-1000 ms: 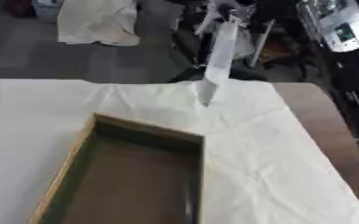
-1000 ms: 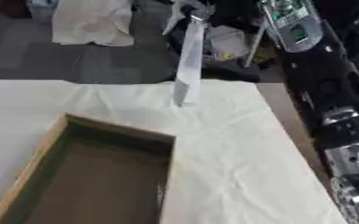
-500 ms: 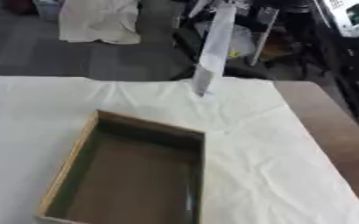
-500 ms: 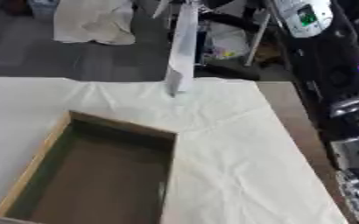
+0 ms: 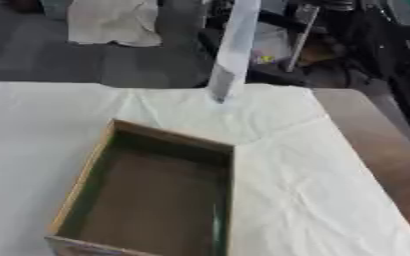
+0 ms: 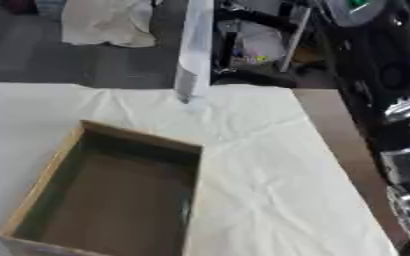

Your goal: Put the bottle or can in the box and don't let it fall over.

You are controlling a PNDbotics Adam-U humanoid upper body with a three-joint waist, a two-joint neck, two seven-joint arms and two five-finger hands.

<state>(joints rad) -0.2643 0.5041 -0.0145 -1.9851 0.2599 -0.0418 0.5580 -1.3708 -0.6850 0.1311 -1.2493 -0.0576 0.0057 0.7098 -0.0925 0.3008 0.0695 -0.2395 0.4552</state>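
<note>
Box (image 5: 147, 190) unmoved; camera tilted; grey strip (image 5: 232, 50) beyond it shifted left.

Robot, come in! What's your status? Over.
No hands in view. No bottle or can seen. Box empty on white cloth. Tall pale strip stands beyond it. Over.

Robotics lab or workshop: cloth-covered tabletop (image 5: 331, 165), dark equipment racks (image 6: 375, 65) and stands behind, grey carpet floor (image 5: 68, 62).

A shallow wooden box (image 5: 147, 192) lies open and empty on the white cloth (image 5: 313, 170), slightly askew, its inside dark and its rim pale.
</note>
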